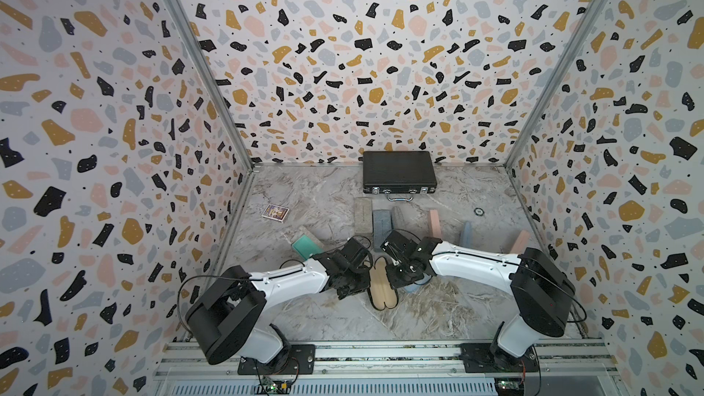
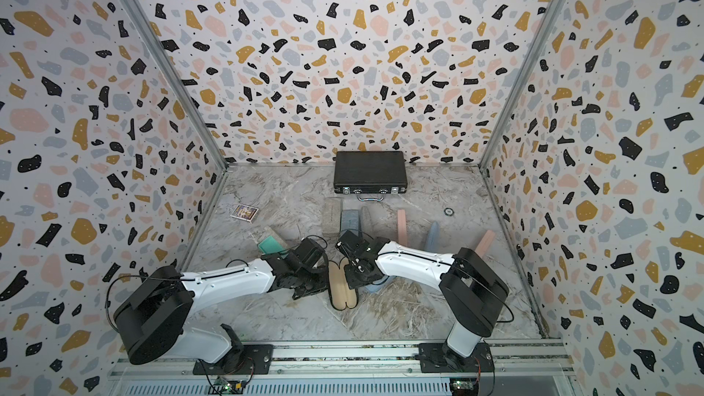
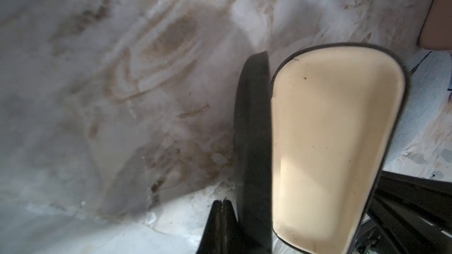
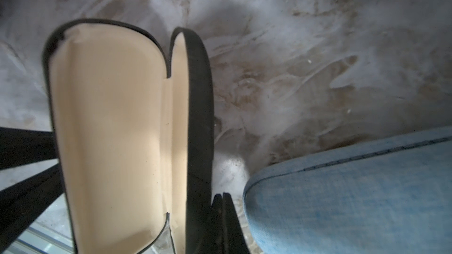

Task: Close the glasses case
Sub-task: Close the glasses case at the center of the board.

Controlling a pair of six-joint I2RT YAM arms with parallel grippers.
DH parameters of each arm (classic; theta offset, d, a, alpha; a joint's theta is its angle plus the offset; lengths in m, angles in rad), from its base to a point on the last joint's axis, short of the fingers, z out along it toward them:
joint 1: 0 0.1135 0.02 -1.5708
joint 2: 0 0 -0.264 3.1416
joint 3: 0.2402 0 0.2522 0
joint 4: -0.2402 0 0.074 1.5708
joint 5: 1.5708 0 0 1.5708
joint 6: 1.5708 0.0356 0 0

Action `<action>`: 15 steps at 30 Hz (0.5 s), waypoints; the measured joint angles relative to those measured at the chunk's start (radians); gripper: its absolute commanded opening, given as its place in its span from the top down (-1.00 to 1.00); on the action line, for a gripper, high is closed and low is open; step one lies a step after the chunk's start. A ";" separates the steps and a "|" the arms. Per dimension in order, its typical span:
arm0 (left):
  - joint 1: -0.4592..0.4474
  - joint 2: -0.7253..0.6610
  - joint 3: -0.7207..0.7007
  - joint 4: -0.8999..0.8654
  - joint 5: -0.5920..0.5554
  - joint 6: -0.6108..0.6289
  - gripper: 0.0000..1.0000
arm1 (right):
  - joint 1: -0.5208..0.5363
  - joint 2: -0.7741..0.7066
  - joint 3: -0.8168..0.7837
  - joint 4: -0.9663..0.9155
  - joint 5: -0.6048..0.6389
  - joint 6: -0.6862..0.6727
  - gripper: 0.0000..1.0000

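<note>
Step in hand, judging by pose: bracing for closing push.
- Glasses case (image 1: 383, 291) lying open on bench (image 1: 324, 318) between both arms, cream lining showing, holding nothing.
- Left end effector (image 3: 222, 204) clenched, gripping nothing, sitting just beside one black shell.
- Right end effector (image 4: 222, 197) likewise clenched, empty, sitting beside opposite shell.
- Next move likely calling for pressing shells together about hinge until snapping shut.
- Blue fabric case (image 4: 354, 191) lying just beside right end effector, appearing shut.
- Black briefcase (image 1: 398, 173) lying closed at back wall.
</note>
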 measured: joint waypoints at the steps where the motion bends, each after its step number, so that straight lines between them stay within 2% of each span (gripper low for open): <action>1: 0.000 0.000 0.000 -0.004 -0.001 0.000 1.00 | -0.001 0.000 -0.001 0.006 -0.008 0.000 0.97; 15: -0.006 0.000 0.005 -0.043 -0.023 0.000 1.00 | -0.007 -0.008 -0.029 0.067 -0.090 0.001 0.96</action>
